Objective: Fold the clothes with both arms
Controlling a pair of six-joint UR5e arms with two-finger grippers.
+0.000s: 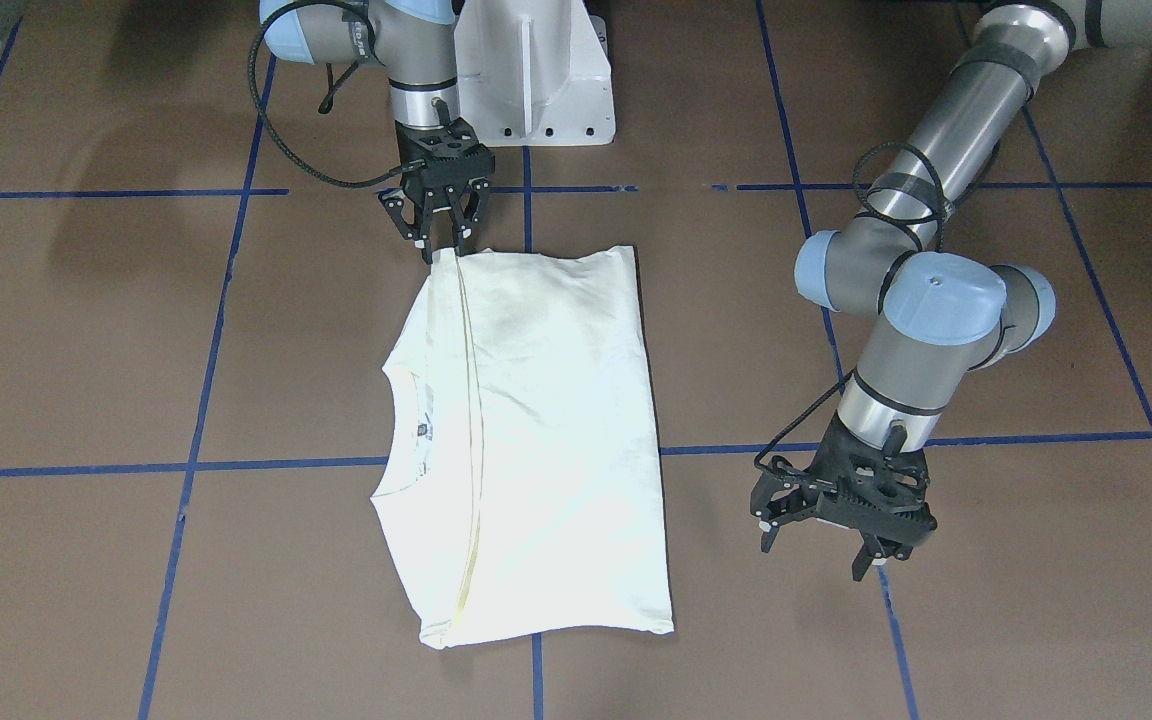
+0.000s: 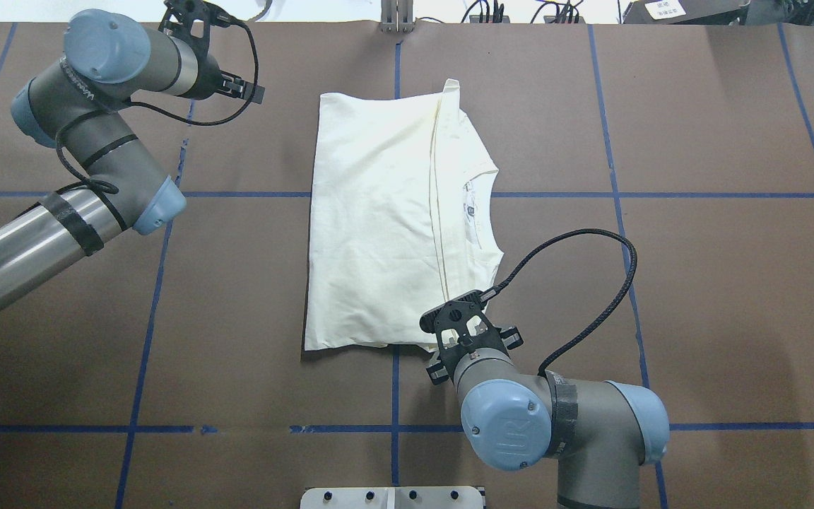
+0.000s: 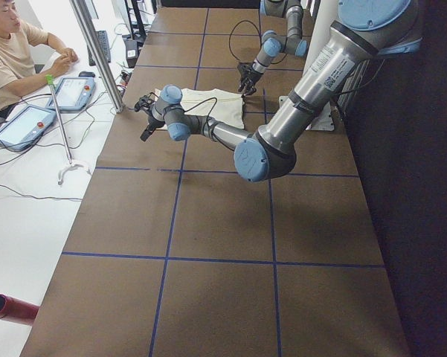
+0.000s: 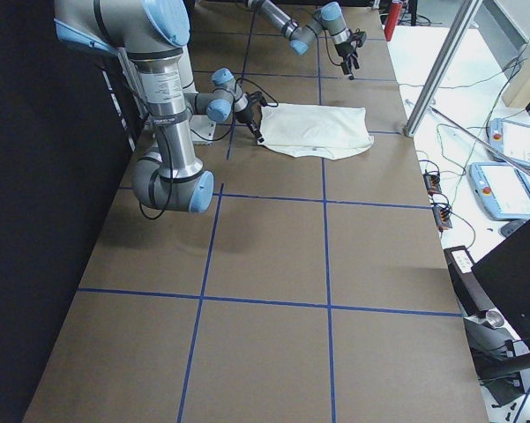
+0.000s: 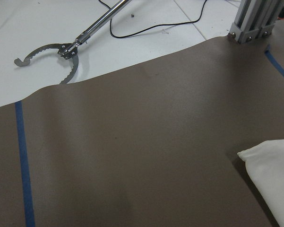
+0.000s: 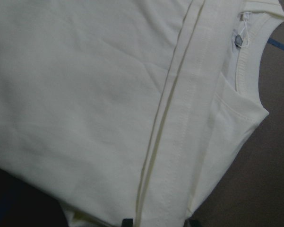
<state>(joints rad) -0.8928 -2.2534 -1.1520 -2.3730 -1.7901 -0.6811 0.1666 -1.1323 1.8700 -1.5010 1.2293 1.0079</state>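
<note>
The T-shirt (image 1: 556,420) lies flat in the middle of the brown table (image 1: 136,350). It is folded into a long shape with its plain cream side up. The round neck (image 1: 401,430) is on the robot's right side, and a small label (image 1: 423,428) shows inside it. A long sewn edge runs down the shirt from the near end to the far end.

The right gripper (image 1: 443,252) is at the shirt's corner nearest the robot, on the right. It points down, and its tips are at the end of the sewn edge. Its two fingers are part open with cloth between them. They do not squeeze the cloth.

The left gripper (image 1: 812,560) hangs over the bare table, on the left of the shirt's far end. It is apart from the shirt. Its fingers are spread wide and hold nothing.

Blue tape lines (image 1: 236,468) cross the table in big squares. A white pedestal (image 1: 536,80) stands at the robot's edge of the table. A person (image 3: 11,56) sits at a white desk past the far side of the table
</note>
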